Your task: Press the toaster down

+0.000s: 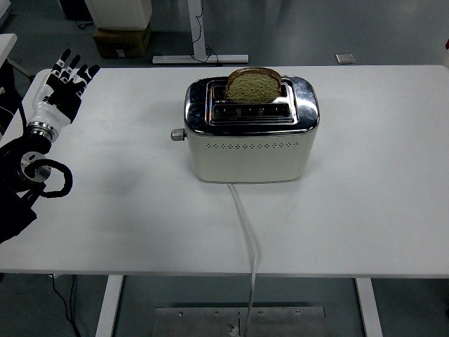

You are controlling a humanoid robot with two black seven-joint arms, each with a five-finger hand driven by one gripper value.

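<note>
Toaster (251,133), head view: cream body with chrome top, mid-table, a bread slice (253,85) standing high in its rear slot, lever knob (177,135) raised at its left end. Left hand (62,88) hovers at the table's (379,210) far-left edge, fingers spread, holding nothing, well apart from the toaster. Judged: pressing not begun; next move calls for reaching right to the knob and pushing it down.

White table (365,175) carries toaster (250,144) and cord (245,225).
</note>
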